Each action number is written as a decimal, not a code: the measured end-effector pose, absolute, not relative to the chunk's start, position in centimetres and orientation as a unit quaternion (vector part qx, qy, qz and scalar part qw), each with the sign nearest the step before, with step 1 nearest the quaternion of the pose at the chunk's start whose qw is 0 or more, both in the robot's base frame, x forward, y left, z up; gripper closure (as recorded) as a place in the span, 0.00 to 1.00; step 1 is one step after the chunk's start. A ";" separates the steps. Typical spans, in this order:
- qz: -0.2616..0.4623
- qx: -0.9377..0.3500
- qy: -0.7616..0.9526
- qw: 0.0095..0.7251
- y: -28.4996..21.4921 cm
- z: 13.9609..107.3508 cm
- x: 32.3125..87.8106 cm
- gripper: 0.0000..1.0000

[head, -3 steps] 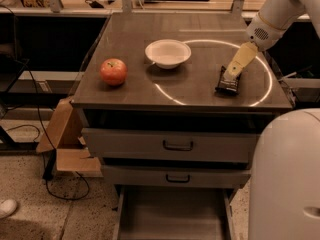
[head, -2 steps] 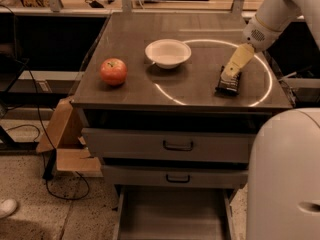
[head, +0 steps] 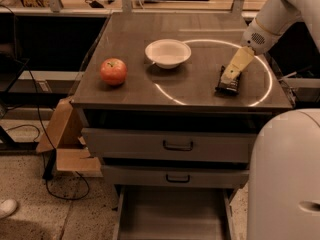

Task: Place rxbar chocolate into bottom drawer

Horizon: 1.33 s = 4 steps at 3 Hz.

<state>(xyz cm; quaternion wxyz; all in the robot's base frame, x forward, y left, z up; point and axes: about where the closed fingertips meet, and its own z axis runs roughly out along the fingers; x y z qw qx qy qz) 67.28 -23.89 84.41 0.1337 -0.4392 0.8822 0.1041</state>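
So the gripper (head: 231,74) is down at the right side of the cabinet top (head: 200,91), tip right on the rxbar chocolate (head: 229,87), which lies flat near the front edge. The white arm (head: 272,19) comes in from the upper right. A white bowl (head: 168,53) sits mid-top and a red apple (head: 113,71) is off to the left, both well apart from the bar. Below, the two upper drawers (head: 170,145) are closed, and the bottom drawer (head: 172,214) is pulled out.

Red apple (head: 113,71) left of white bowl (head: 168,53) on tabletop (head: 150,29); cardboard box (head: 62,134) below
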 end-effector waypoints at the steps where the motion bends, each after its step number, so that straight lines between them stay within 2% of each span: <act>1: 0.110 -0.454 0.872 0.145 -23.6 86.2 66.0 0.00; 2: 0.113 -0.469 0.862 0.158 -23.2 88.2 64.3 0.00; 4: 0.131 -0.460 0.865 0.153 -22.9 85.6 65.4 0.00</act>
